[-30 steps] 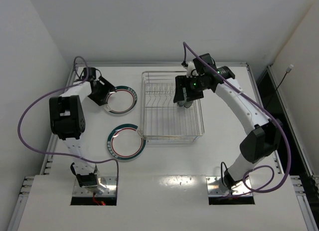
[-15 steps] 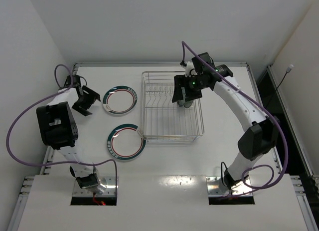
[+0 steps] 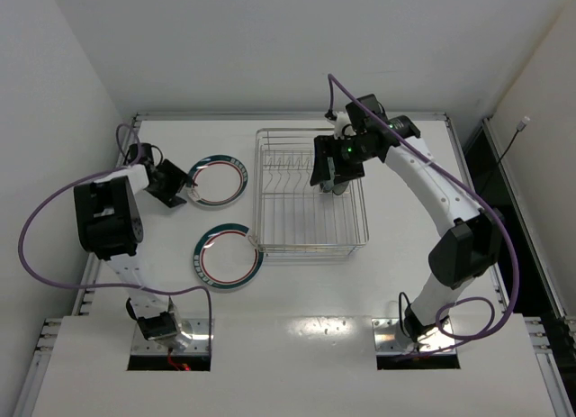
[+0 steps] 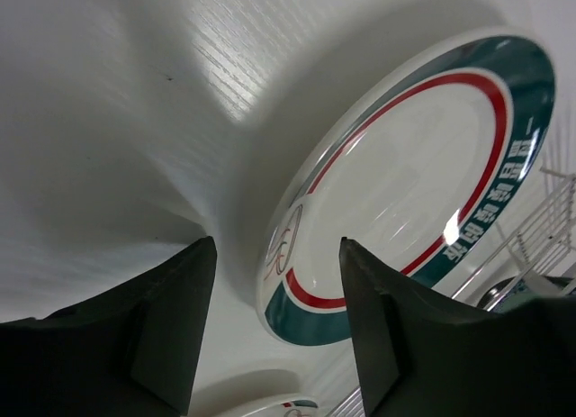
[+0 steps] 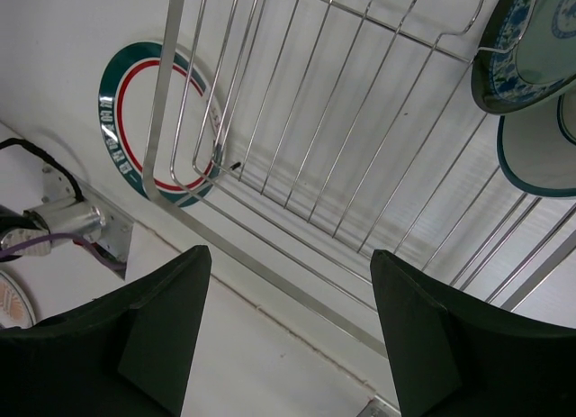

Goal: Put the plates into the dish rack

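Near plate (image 3: pixel 228 257) lies flat on the white table (image 3: pixel 297 345), round and glossy, with a dark green rim, a red ring and a white centre. Its 3 o'clock edge meets the rack (image 3: pixel 310 246) at the rack's 7 o'clock corner; can't tell whether it's touching or just overlapping. Rim lettering is too small to read.

Rack is a thin silver wire basket, rectangular, with upright dividers along the floor. It sits mid-table, and the bars blur together in the top view.

Far plate (image 3: pixel 217 180) has the same pattern and lies flat at the rack's 9 o'clock, apart from it. Left gripper (image 4: pixel 274 250) is low at that plate's 9 o'clock edge, jaws moderately apart, with the rim lined up in the gap. Nothing is clamped, and contact is unclear. The wrist view shows the plate's far side.

Right gripper (image 5: pixel 290 255) hangs over the rack's 1 o'clock area, jaws wide and empty. It hides two racked plates from the top camera. The wrist view shows them on edge in the dividers: a patterned plate (image 5: pixel 526 48) in blue-teal and a pale plate (image 5: pixel 540 156) with a teal-grey rim. Both are cut off by the frame edge.
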You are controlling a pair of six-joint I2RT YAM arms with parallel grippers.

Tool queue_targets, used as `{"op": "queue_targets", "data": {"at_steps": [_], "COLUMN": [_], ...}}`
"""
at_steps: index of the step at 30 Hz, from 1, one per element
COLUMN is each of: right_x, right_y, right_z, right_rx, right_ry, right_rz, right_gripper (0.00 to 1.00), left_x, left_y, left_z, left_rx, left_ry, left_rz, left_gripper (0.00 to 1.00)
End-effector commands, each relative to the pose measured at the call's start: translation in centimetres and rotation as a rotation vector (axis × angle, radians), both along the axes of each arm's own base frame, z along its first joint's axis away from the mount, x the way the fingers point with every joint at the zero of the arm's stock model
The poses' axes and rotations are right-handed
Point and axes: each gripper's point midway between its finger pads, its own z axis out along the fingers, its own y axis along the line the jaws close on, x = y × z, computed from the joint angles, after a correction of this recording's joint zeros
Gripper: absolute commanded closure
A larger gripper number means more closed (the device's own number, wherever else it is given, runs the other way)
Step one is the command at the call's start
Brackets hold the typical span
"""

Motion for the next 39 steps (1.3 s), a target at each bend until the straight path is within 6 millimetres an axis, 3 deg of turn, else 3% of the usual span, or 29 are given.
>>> {"op": "queue_targets", "data": {"at_steps": [1,6,11,16,21,22,23,24,25,26,27,28,29,32,36,37,39], "right_x": [0.5,0.6,0.4,0.5,0.5,0.5,0.3,0.4,0.3,0.1,0.1,0.2,0.1,1.1,2.9,3.3,4.0], "right_y": [0.3,0.2,-0.1,0.0,1.6,1.6,1.9,2.7,3.1,3.4,4.0,4.4,4.7,5.3,6.1,6.2,6.4], "right_z": [2.0,2.1,2.3,3.7,5.5,5.9,6.2,6.8,6.7,7.3,7.7,8.2,8.2,8.4,8.0,8.1,8.5], "right_rx": [0.03,0.019,0.012,0.052,0.172,0.204,0.228,0.276,0.304,0.333,0.376,0.404,0.426,0.463,0.488,0.488,0.494], "right_ry": [-0.033,-0.041,-0.044,-0.064,-0.098,-0.094,-0.095,-0.106,-0.087,-0.092,-0.095,-0.089,-0.079,-0.086,-0.092,-0.093,-0.11], "right_rz": [-0.002,0.0,-0.005,-0.017,0.029,0.018,0.025,0.049,0.045,0.053,0.075,0.066,0.074,0.059,0.042,0.03,0.034], "right_gripper": [0.31,0.31,0.31,0.31,0.31,0.31,0.31,0.31,0.31,0.31,0.31,0.31,0.31,0.31,0.28,0.2,0.14], "left_x": [0.4,0.2,1.7,4.4,6.4,6.2,6.6,6.2,5.4,5.6,4.5,4.0,3.5,2.4,1.1,0.7,-0.4], "left_y": [-1.3,-2.1,-2.9,-2.5,-2.4,-2.9,-3.2,-4.1,-4.7,-5.1,-5.8,-6.1,-6.3,-6.8,-9.4,-10.1,-12.2], "left_z": [-0.5,-1.5,0.2,6.0,13.6,14.0,16.1,17.3,16.9,20.1,19.3,20.7,23.5,26.1,25.9,25.9,26.3], "left_rx": [-0.051,-0.088,-0.126,-0.109,-0.142,-0.187,-0.197,-0.254,-0.304,-0.357,-0.425,-0.538,-0.537,-0.614,-0.652,-0.661,-0.673], "left_ry": [-0.048,-0.045,-0.135,-0.301,-0.547,-0.555,-0.647,-0.69,-0.698,-0.816,-0.819,-0.828,-0.972,-1.052,-1.03,-1.023,-1.024], "left_rz": [-0.07,-0.11,-0.163,-0.205,-0.228,-0.214,-0.23,-0.262,-0.259,-0.253,-0.252,-0.205,-0.248,-0.271,-0.32,-0.332,-0.381], "left_gripper": [0.48,0.61,0.82,0.99,1.0,1.0,1.0,1.0,1.0,1.0,1.0,1.0,1.0,1.0,1.0,1.0,1.0]}}
